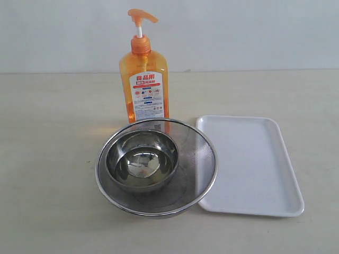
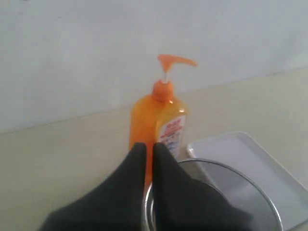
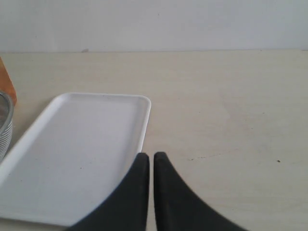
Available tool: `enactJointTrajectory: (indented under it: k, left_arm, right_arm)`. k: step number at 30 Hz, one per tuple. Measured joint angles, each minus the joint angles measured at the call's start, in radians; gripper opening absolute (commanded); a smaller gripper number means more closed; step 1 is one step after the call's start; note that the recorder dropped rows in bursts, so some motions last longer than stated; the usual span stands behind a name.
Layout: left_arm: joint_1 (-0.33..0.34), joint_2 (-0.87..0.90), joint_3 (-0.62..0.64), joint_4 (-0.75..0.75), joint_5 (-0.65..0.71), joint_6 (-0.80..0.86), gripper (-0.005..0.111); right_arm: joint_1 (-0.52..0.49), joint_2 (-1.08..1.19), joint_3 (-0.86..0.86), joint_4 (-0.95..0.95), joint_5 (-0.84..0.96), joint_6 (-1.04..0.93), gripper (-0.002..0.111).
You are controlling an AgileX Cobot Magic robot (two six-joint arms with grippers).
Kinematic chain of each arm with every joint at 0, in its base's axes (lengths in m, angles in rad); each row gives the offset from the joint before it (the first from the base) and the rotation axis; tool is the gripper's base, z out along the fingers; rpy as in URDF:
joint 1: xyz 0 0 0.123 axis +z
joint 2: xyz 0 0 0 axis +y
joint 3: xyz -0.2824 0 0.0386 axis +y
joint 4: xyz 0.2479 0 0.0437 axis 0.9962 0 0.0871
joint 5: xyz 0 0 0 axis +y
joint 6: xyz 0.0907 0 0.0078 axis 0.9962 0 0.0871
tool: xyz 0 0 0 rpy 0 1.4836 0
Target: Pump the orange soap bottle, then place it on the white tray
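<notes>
left gripper (image 2: 149,150): jaws pressed together, empty, raised high, well short of bowls and bottle (image 2: 156,120) | right gripper (image 3: 151,161): jaws together, empty, over table (image 3: 226,110) short of tray (image 3: 82,154) | bottle: upright on table behind mesh bowl, off tray | small bowl (image 1: 142,160): nested in mesh bowl, whose rim meets tray's left edge

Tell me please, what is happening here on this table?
Nothing is being handled at the moment. The left gripper and the right gripper are both shut and hold nothing. The bottle stands upright on the table, behind two nested steel bowls, its pump up. The tray lies to the right of the bowls in the exterior view, with nothing on it. The task has not begun.
</notes>
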Motion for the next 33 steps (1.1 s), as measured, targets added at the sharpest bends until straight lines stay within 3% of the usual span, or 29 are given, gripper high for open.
enactJointTrajectory:
  k: [2, 5, 7, 8, 10, 13, 21, 25, 33]
  left_arm:
    - [0.0, 0.074, 0.0, -0.169, 0.006, 0.186, 0.005]
    - [0.0, 0.182, 0.0, -0.36, 0.008, 0.467, 0.018]
    - [0.0, 0.251, 0.0, -0.479, 0.012, 0.62, 0.035]
    - [0.0, 0.284, 0.0, -0.522, 0.015, 0.673, 0.055]
    - [0.0, 0.371, 0.0, -0.653, 0.026, 0.809, 0.075]
    - [0.0, 0.517, -0.007, -0.707, 0.032, 0.895, 0.076]
    - [0.0, 0.811, -0.103, -0.715, 0.121, 0.915, 0.074]
    - [0.0, 0.893, -0.158, -0.72, 0.241, 1.07, 0.071]
    - [0.0, 0.983, -0.24, -0.72, 0.309, 1.111, 0.072]
  right_arm:
    - [0.0, 0.0, 0.0, 0.0, 0.0, 0.0, 0.0]
    - [0.0, 0.0, 0.0, 0.0, 0.0, 0.0, 0.0]
    - [0.0, 0.0, 0.0, 0.0, 0.0, 0.0, 0.0]
    - [0.0, 0.0, 0.0, 0.0, 0.0, 0.0, 0.0]
    - [0.0, 0.0, 0.0, 0.0, 0.0, 0.0, 0.0]
    - [0.0, 0.0, 0.0, 0.0, 0.0, 0.0, 0.0]
    - [0.0, 0.0, 0.0, 0.0, -0.005, 0.0, 0.0]
    - [0.0, 0.0, 0.0, 0.0, -0.006, 0.0, 0.0]
    - [0.0, 0.0, 0.0, 0.0, -0.006, 0.0, 0.0]
